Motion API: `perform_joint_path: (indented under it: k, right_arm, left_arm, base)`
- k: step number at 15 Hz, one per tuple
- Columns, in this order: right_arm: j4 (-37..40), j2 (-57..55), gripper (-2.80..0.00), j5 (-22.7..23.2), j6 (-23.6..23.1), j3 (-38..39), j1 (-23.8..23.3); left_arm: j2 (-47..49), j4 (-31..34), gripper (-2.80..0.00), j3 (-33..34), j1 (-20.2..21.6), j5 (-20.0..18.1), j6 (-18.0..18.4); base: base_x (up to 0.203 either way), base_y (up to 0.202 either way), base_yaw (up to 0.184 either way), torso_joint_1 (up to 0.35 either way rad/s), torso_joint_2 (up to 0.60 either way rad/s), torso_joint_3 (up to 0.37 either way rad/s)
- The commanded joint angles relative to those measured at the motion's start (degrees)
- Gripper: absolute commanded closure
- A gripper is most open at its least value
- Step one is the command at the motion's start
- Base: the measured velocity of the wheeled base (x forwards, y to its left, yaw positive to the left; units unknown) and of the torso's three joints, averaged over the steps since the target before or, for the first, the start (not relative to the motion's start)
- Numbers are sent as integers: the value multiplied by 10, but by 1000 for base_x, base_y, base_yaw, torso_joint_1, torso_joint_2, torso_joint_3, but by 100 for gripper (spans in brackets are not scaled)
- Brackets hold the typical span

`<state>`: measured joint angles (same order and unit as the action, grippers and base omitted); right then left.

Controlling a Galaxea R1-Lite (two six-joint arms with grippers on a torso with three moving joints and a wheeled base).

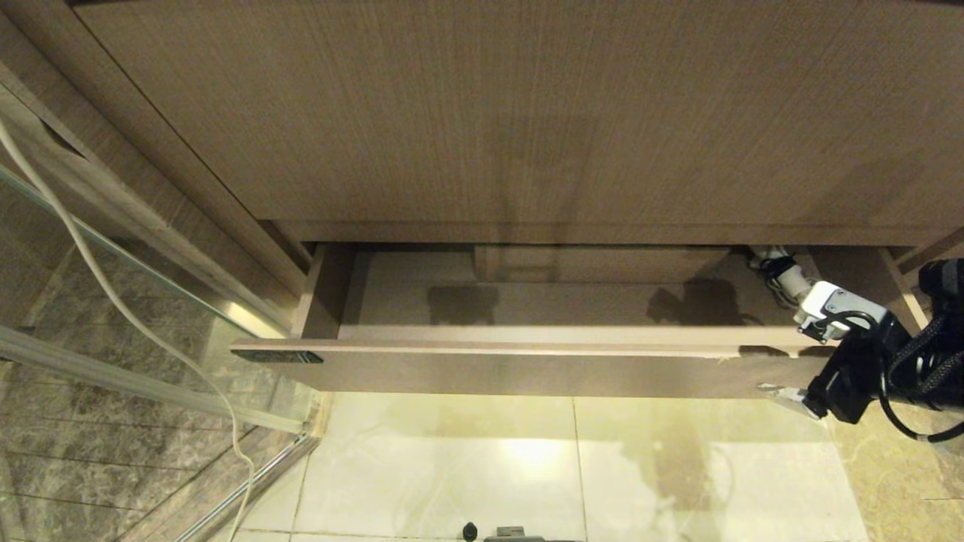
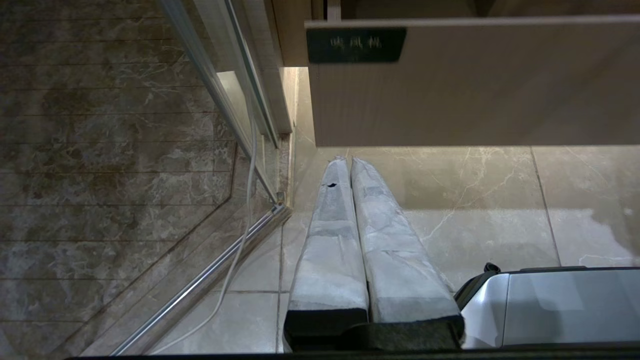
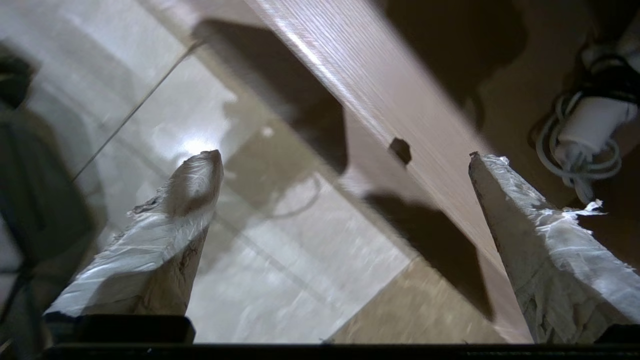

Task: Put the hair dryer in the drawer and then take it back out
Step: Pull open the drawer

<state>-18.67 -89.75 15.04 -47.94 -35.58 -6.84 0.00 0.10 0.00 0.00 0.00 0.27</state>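
The drawer [image 1: 527,370] stands pulled out under the wood-grain cabinet. The white hair dryer [image 1: 779,272] lies in its back right corner, mostly hidden there; the right wrist view shows it [image 3: 595,120] with its cord coiled round it. My right gripper [image 1: 802,357] is open at the right end of the drawer front, one finger over the drawer's inside and the other in front of the panel. Nothing is between its fingers [image 3: 530,240], which straddle the front's top edge [image 3: 375,95]. My left gripper [image 2: 350,165] hangs shut and empty over the floor below the drawer's left end [image 2: 475,85].
A taller wood-grain panel [image 1: 482,113] rises above the drawer. On the left are a glass shower door [image 1: 113,316] with a metal rail and a hanging white cable [image 1: 113,301]. Pale floor tiles [image 1: 572,467] lie in front. The robot's base [image 2: 550,305] shows beside the left gripper.
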Motion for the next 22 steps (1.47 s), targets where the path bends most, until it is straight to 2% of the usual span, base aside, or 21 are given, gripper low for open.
perform_joint_path:
  k: [1, 6, 9, 11, 16, 18, 19, 20, 22]
  right_arm:
    - [37, 67, -280, 1, 15, 7, -24]
    - [188, 204, -280, 3, 114, 4, -93]
    - [231, 273, -280, 1, 127, 5, -150]
    - [249, 299, -280, 0, 137, 3, -172]
    - [272, 346, -280, -2, 157, 2, -186]
    - [272, 363, -280, -38, 156, 2, -206]
    - [273, 364, -280, -42, 157, 2, -207]
    - [277, 368, -280, -80, 160, 3, -209]
    - [280, 364, -280, -89, 169, 10, -209]
  left_arm:
    - [0, 0, 0, 1, 0, 0, 0]
    - [0, 0, 0, 0, 0, 0, 0]
    - [0, 0, 0, 0, 0, 0, 0]
    - [0, 0, 0, 0, 0, 0, 0]
    - [0, 0, 0, 0, 0, 0, 0]
    - [0, 0, 0, 0, 0, 0, 0]
    - [0, 0, 0, 1, 0, 0, 0]
    - [0, 0, 0, 0, 0, 0, 0]
    - [-1, 0, 0, 1, 0, 0, 0]
  base:
    - [0, 0, 0, 0, 0, 0]
    - [0, 0, 0, 0, 0, 0]
    - [0, 0, 0, 0, 0, 0]
    - [0, 0, 0, 0, 0, 0]
    - [0, 0, 0, 0, 0, 0]
    - [0, 0, 0, 0, 0, 0]
    - [0, 0, 0, 0, 0, 0]
    - [0, 0, 0, 0, 0, 0]
    - [0, 0, 0, 0, 0, 0]
